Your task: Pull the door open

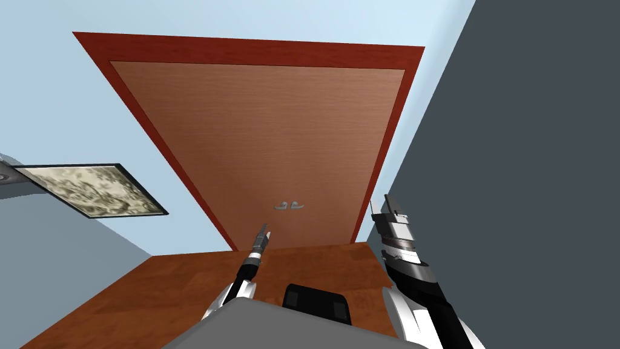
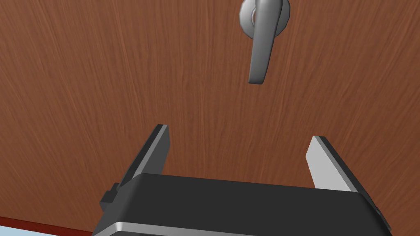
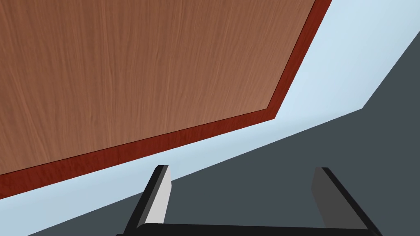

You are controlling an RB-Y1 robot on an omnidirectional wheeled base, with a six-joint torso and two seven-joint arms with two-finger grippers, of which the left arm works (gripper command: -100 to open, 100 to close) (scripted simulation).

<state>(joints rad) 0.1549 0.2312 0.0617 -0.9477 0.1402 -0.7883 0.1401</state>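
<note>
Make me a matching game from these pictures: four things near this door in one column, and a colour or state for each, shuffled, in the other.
Things
1. lever handle
2. left gripper
3. right gripper
4. door frame

Descriptions
A. dark red, bordering the door
B. open, pointed at the dark grey wall beside the frame
C. grey, mounted on the brown wood panel
D. open, close to the brown panel, apart from the handle

Pairs: 1-C, 2-D, 3-B, 4-A
</note>
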